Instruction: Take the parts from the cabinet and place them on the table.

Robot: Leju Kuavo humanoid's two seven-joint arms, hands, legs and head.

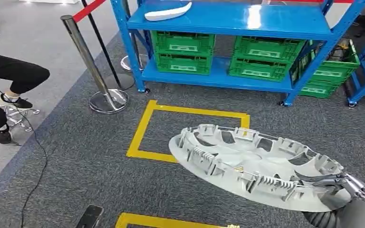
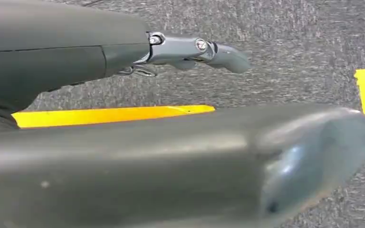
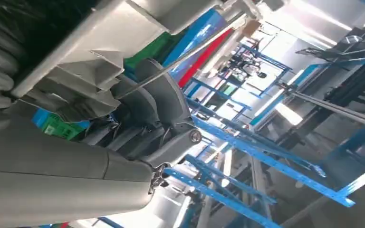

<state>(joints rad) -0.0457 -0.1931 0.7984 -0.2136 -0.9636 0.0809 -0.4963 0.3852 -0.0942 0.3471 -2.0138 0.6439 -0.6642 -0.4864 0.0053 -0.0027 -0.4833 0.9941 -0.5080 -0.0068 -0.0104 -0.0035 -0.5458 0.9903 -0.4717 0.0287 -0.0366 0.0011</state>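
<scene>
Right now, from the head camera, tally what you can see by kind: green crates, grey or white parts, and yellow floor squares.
Green crates: 6 (first crate)
Parts: 2 (wheel cover gripped by right hand; white part on the blue shelf)
Yellow tape squares: 2 (nearer, farther)
Total: 10

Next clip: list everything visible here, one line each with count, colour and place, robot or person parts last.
hubcap: one, light grey, tilted above the carpet, held at its rim
shelf: one, blue, ahead
white part: one, on the shelf top
crates: several, green, on the lower shelf
tape squares: two, yellow, on grey carpet
post: one, chrome, with red belt, left of shelf
person's legs: black trousers, far left
right hand: grey, grips the hubcap rim
left hand: grey, holds nothing, fingers straight, above the carpet
</scene>
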